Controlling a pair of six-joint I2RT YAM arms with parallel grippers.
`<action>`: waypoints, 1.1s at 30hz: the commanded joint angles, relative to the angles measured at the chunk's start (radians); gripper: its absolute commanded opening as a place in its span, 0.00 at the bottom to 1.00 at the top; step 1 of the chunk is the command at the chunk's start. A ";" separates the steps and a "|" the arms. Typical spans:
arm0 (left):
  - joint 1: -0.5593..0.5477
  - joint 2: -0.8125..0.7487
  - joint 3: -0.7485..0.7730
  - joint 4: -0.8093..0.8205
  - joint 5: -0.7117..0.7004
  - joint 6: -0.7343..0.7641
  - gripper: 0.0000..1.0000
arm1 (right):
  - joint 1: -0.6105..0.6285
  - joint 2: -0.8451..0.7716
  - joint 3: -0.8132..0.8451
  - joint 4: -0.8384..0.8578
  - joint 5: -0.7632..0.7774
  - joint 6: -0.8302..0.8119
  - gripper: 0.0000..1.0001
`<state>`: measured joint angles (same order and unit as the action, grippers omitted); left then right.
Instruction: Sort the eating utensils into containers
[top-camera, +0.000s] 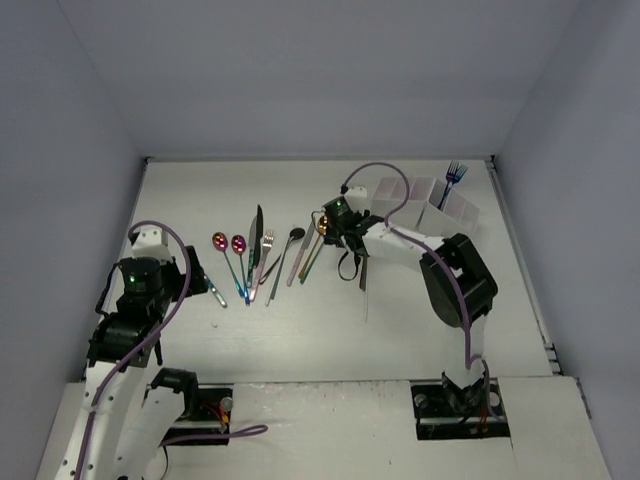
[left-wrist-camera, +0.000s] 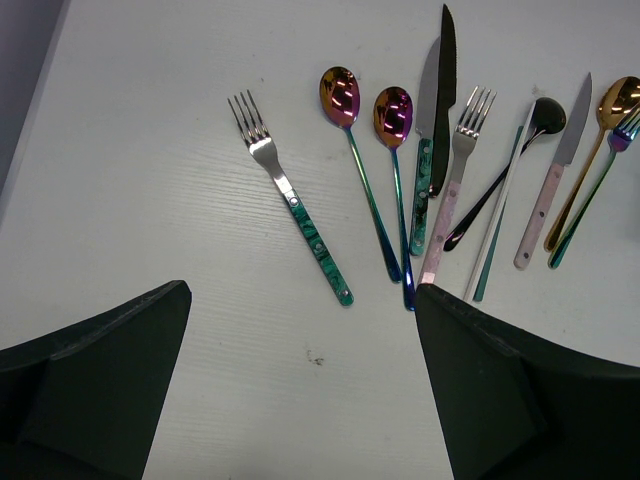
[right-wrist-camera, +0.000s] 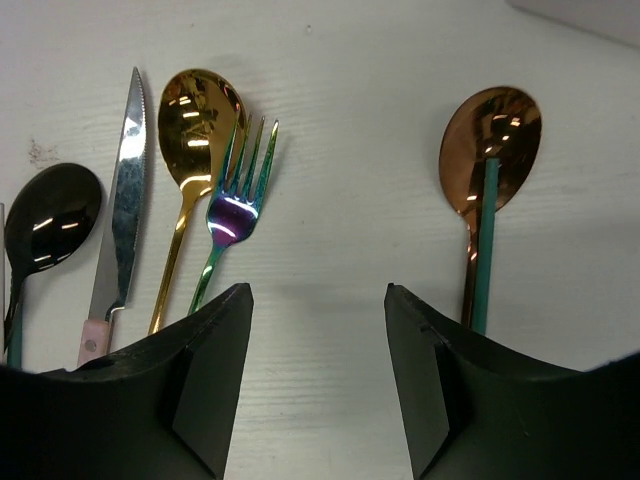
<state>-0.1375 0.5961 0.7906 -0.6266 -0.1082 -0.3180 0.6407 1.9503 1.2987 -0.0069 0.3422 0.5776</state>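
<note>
Counter (top-camera: 300, 340): white, with all the loose cutlery lying flat on it.
Containers (top-camera: 405, 195): a white row of joined compartments toward the counter's 1 o'clock corner, between 2 and 3 o'clock from the right gripper (right-wrist-camera: 318, 292).
Blue fork (top-camera: 456, 172): stands tines-up in a compartment near the right end of that row.
Utensil row: fanned side by side at 10 o'clock from the counter's middle, bowls and tines toward 12.
Row, from 9 toward 3 o'clock in the left wrist view: green-handled fork (left-wrist-camera: 290, 195), set apart; first iridescent spoon (left-wrist-camera: 340, 95); second iridescent spoon (left-wrist-camera: 393, 110); green-handled knife (left-wrist-camera: 425, 140); black knife (left-wrist-camera: 445, 100), touching it; pink-handled fork (left-wrist-camera: 462, 160); black spoon (left-wrist-camera: 547, 115); white stick (left-wrist-camera: 500, 215), crossing the black spoon's handle; pink-handled knife (left-wrist-camera: 555, 180); gold spoon (left-wrist-camera: 618, 100); rainbow fork (left-wrist-camera: 625, 130).
Copper spoon (right-wrist-camera: 490, 140): at 3 o'clock of the rainbow fork, apart from it, with a teal stick (right-wrist-camera: 483, 250) lying along its handle.
Lone utensil (top-camera: 365, 290): a slim piece on the 12–6 line, at 5 o'clock from the right gripper; I cannot tell its kind.
Left gripper (left-wrist-camera: 302, 290): jaws spread wide, pinching nothing, above bare counter at 9 o'clock of the row.
Right gripper: jaws spread, pinching nothing, with bare counter in the gap. The rainbow fork's handle passes behind the 9 o'clock finger and the copper spoon's behind the 3 o'clock one.
</note>
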 joint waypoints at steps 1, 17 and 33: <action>-0.002 0.018 0.022 0.054 0.005 0.010 0.93 | 0.029 0.029 0.089 0.016 0.055 0.086 0.52; -0.003 0.020 0.022 0.054 0.012 0.011 0.93 | 0.059 0.167 0.154 0.017 0.087 0.133 0.49; -0.004 0.014 0.022 0.053 0.007 0.011 0.93 | 0.045 0.039 -0.004 0.010 0.103 0.020 0.27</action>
<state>-0.1375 0.5995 0.7906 -0.6270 -0.1040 -0.3180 0.6948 2.0702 1.3349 0.0399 0.4156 0.6507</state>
